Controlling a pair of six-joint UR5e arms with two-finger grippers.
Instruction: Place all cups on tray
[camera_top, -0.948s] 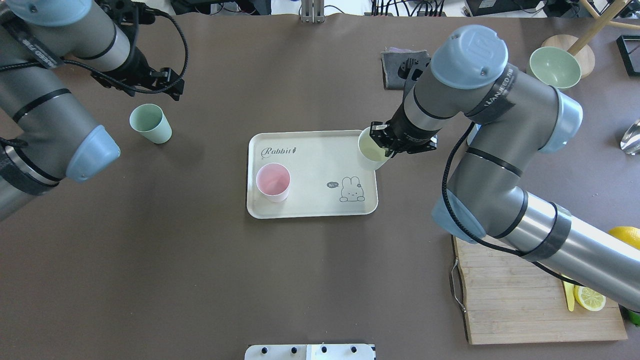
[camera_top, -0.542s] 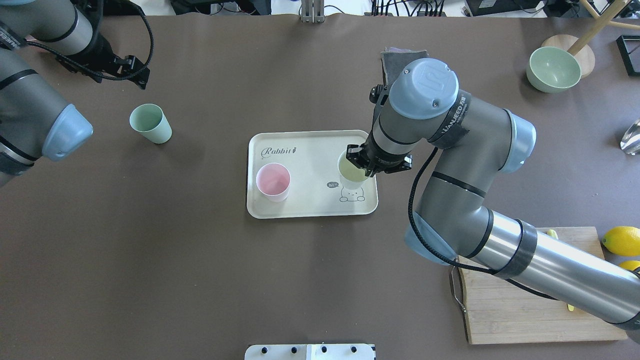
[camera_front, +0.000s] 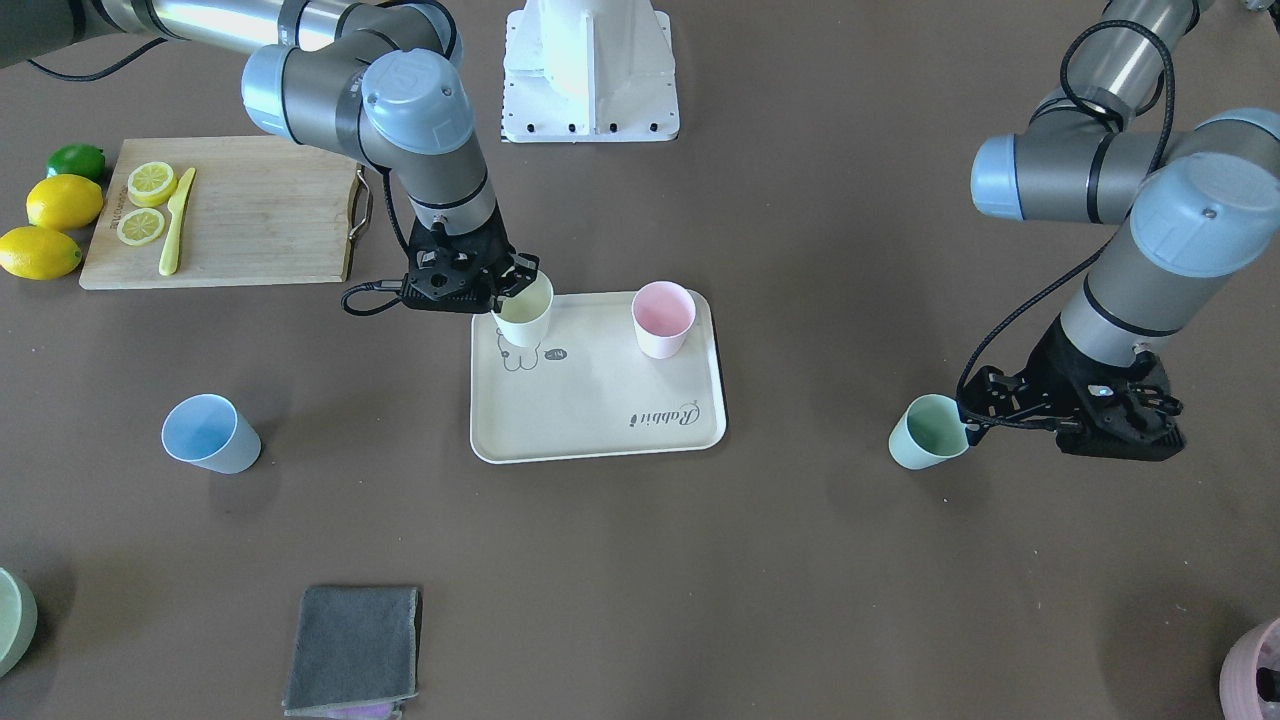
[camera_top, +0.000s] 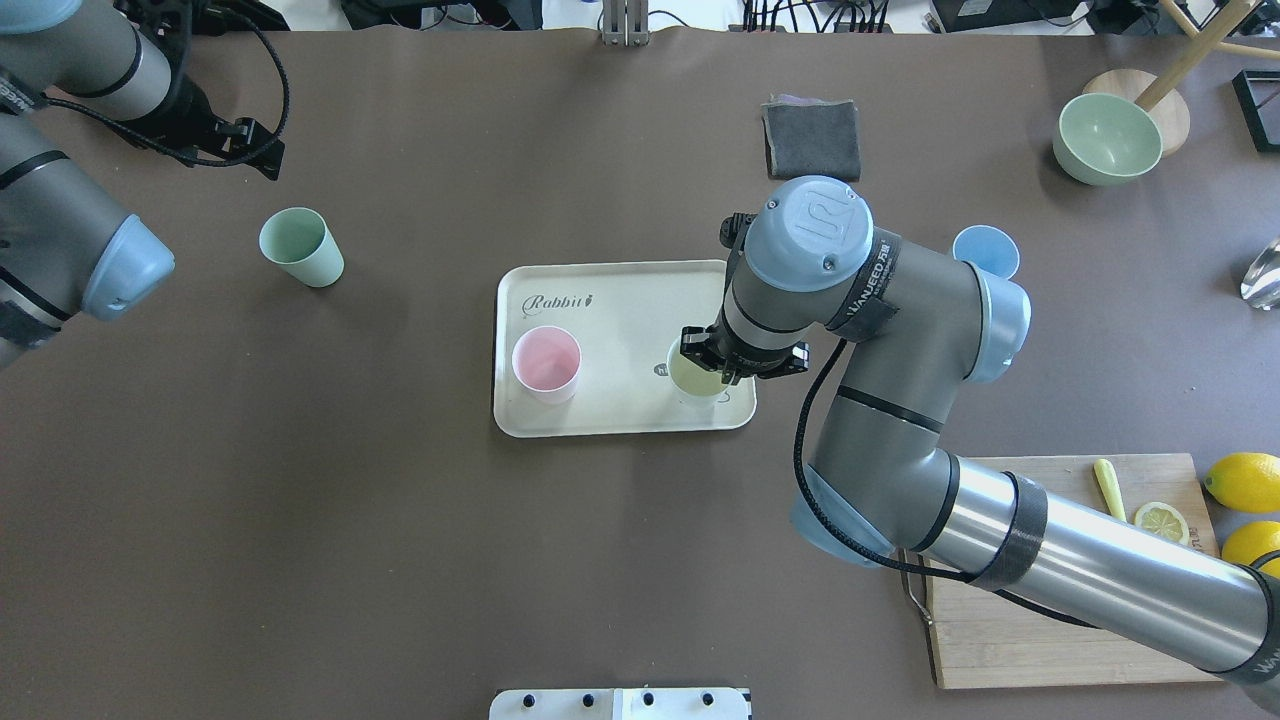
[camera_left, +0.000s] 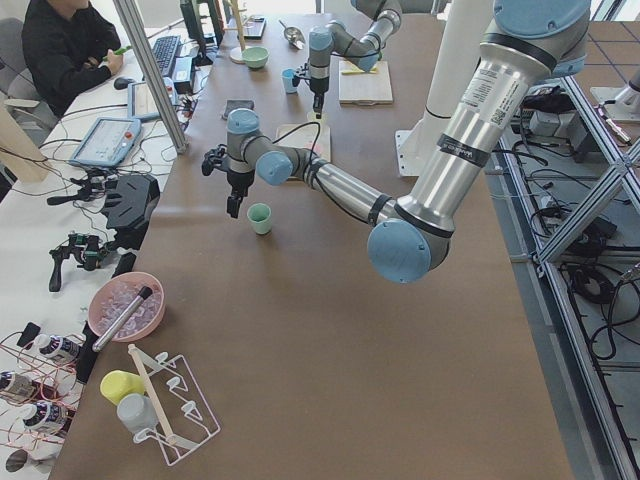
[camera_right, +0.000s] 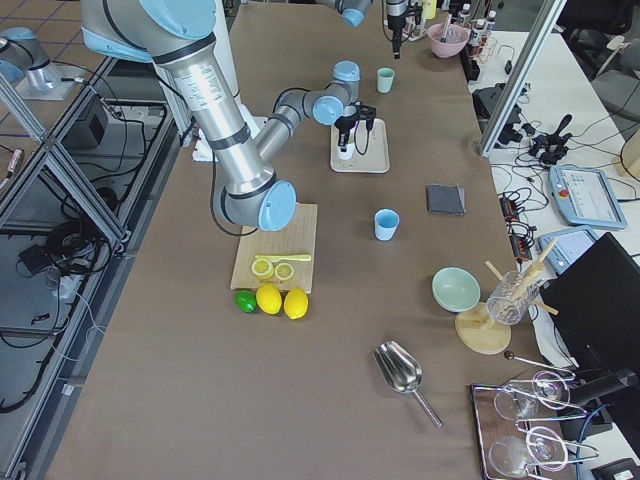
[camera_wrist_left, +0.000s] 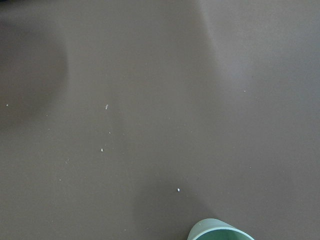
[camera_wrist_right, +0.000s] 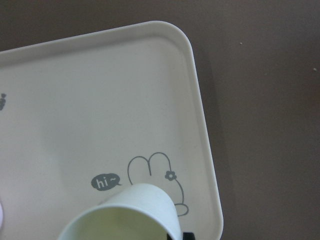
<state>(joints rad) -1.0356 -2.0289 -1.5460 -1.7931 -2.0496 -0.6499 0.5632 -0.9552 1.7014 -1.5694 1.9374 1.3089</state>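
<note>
The cream tray (camera_top: 620, 300) lies mid-table and shows in the front view (camera_front: 600, 410) too. A pink cup (camera_top: 546, 363) stands on its left part. My right gripper (camera_top: 728, 362) is shut on the pale yellow cup (camera_top: 695, 377), holding it by the rim low over the tray's rabbit print; the right wrist view shows that cup (camera_wrist_right: 125, 215) there. I cannot tell if it touches the tray. The mint green cup (camera_top: 300, 246) stands on the table at left. My left gripper (camera_top: 262, 150) is open and empty just beyond it. The light blue cup (camera_front: 210, 433) stands on the table at right.
A wooden cutting board (camera_top: 1040, 620) with lemon slices and a knife lies at the near right, with lemons (camera_top: 1240, 482) beside it. A grey cloth (camera_top: 810, 137) and a pale green bowl (camera_top: 1108, 138) are at the far side. A mauve pot (camera_front: 1255, 670) sits far left.
My right arm has carried the yellow cup from the tray's far right corner to over the rabbit print and lower. My left gripper has drawn back to the left, away from the mint cup.
</note>
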